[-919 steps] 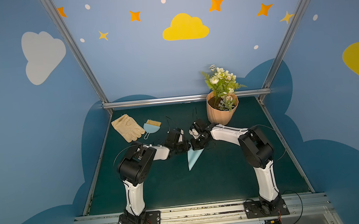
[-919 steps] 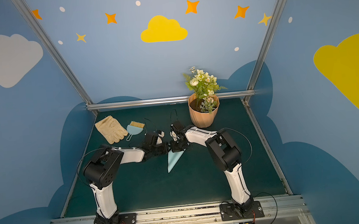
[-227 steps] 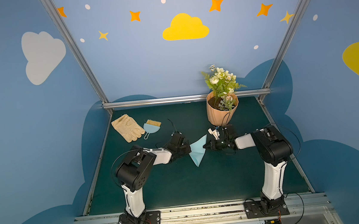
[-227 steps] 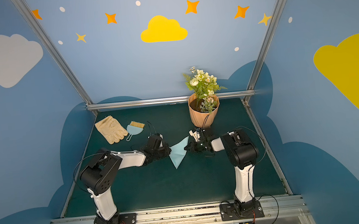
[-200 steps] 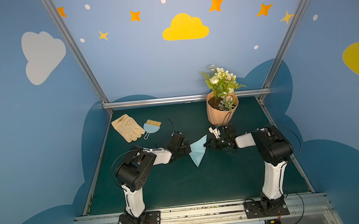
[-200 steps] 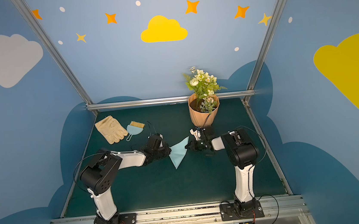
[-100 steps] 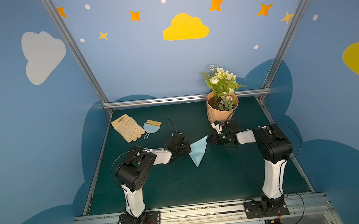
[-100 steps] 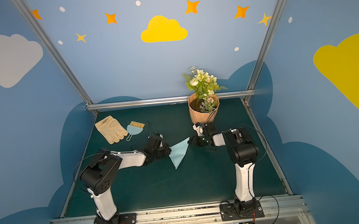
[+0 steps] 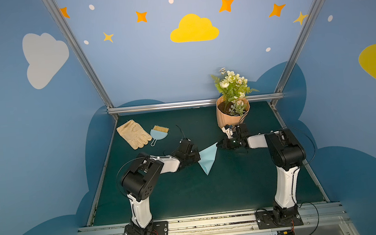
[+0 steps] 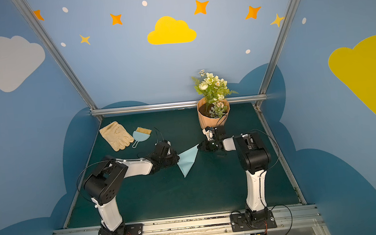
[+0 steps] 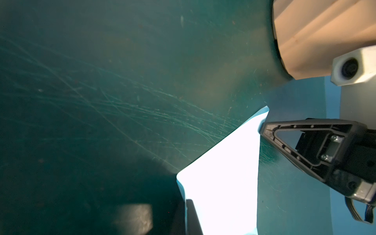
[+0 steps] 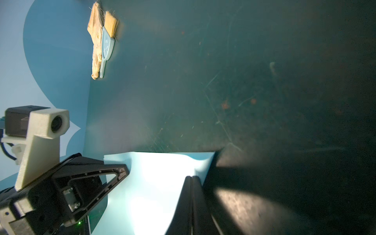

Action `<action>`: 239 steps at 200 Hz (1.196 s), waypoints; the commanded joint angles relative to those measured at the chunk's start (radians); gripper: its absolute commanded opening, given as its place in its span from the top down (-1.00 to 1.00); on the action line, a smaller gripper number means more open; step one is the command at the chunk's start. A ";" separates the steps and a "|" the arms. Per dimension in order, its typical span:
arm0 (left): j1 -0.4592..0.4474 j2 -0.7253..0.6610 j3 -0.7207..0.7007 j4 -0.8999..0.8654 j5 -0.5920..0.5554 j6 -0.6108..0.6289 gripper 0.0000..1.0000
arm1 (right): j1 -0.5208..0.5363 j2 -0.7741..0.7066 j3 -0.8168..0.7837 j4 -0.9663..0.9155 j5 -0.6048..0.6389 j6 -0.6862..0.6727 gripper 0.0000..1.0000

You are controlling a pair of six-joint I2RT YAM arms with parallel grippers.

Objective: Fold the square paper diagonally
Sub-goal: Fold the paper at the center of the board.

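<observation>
Square paper point(image 9: 207, 156): already a triangle, lying mid green mat point(image 9: 189, 193) between both arms. Left gripper point(image 9: 197, 156) closed at one corner, right gripper point(image 9: 218, 145) closed at the far tip; pinching or pressing, unclear. Fold looks made; crease-firming and release likely remain.

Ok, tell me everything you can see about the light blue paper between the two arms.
The square paper is a thin, plain light blue sheet, triangular in outline, so apparently folded. It lies on the dark green table between the arms, one point toward the arm bases. The left gripper, jaws shut, meets one corner and the right gripper, also shut, the far corner; pinched or pressed, I cannot tell.
</observation>
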 commanded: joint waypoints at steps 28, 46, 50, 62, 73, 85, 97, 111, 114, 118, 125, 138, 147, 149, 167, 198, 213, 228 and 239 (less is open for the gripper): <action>-0.007 0.007 -0.055 -0.166 0.007 0.012 0.95 | -0.015 0.035 0.016 -0.104 0.247 0.085 1.00; -0.008 0.005 -0.058 -0.165 0.007 0.012 0.95 | -0.011 0.036 0.018 -0.109 0.273 0.118 1.00; -0.007 0.004 -0.058 -0.165 0.007 0.012 0.95 | -0.011 0.035 0.019 -0.110 0.275 0.124 1.00; -0.008 0.006 -0.058 -0.165 0.007 0.012 0.94 | -0.012 0.039 0.021 -0.109 0.275 0.141 1.00; -0.007 0.005 -0.057 -0.165 0.007 0.012 0.95 | -0.012 0.039 0.022 -0.103 0.265 0.156 1.00; -0.008 0.004 -0.057 -0.166 0.007 0.013 0.95 | -0.011 0.031 0.020 -0.090 0.243 0.161 1.00; -0.006 0.004 -0.058 -0.166 0.006 0.012 0.95 | -0.011 0.011 0.007 -0.058 0.209 0.152 1.00; -0.006 0.004 -0.060 -0.163 0.004 0.012 0.95 | -0.005 -0.026 -0.029 -0.001 0.150 0.133 1.00; -0.006 0.005 -0.060 -0.163 0.004 0.011 0.94 | -0.001 -0.039 -0.041 0.014 0.136 0.130 1.00; -0.005 0.004 -0.060 -0.163 0.004 0.011 0.95 | 0.000 -0.052 -0.054 0.028 0.122 0.125 1.00; -0.004 0.004 -0.060 -0.163 0.004 0.012 0.95 | 0.007 -0.075 -0.077 0.056 0.099 0.119 1.00; -0.003 0.001 -0.060 -0.161 0.004 0.013 0.94 | 0.018 -0.120 -0.123 0.119 0.055 0.115 1.00; -0.003 0.000 -0.060 -0.161 0.003 0.017 0.95 | 0.025 -0.150 -0.156 0.157 0.029 0.112 1.00; -0.002 -0.001 -0.060 -0.162 0.003 0.017 0.95 | 0.027 -0.157 -0.162 0.163 0.021 0.111 1.00; 0.002 -0.012 -0.059 -0.171 0.006 0.037 0.94 | 0.041 -0.215 -0.212 0.202 -0.011 0.093 1.00; 0.034 -0.076 -0.028 -0.299 -0.001 0.167 0.95 | 0.054 -0.326 -0.305 0.163 0.036 0.005 1.00; 0.037 -0.094 -0.021 -0.347 -0.004 0.214 0.95 | 0.055 -0.339 -0.332 0.178 0.020 -0.012 1.00; 0.041 -0.105 -0.045 -0.330 0.017 0.220 0.94 | 0.068 -0.321 -0.323 0.163 0.008 -0.026 1.00; 0.042 -0.102 -0.054 -0.320 0.036 0.223 0.95 | 0.079 -0.300 -0.314 0.166 0.007 -0.025 1.00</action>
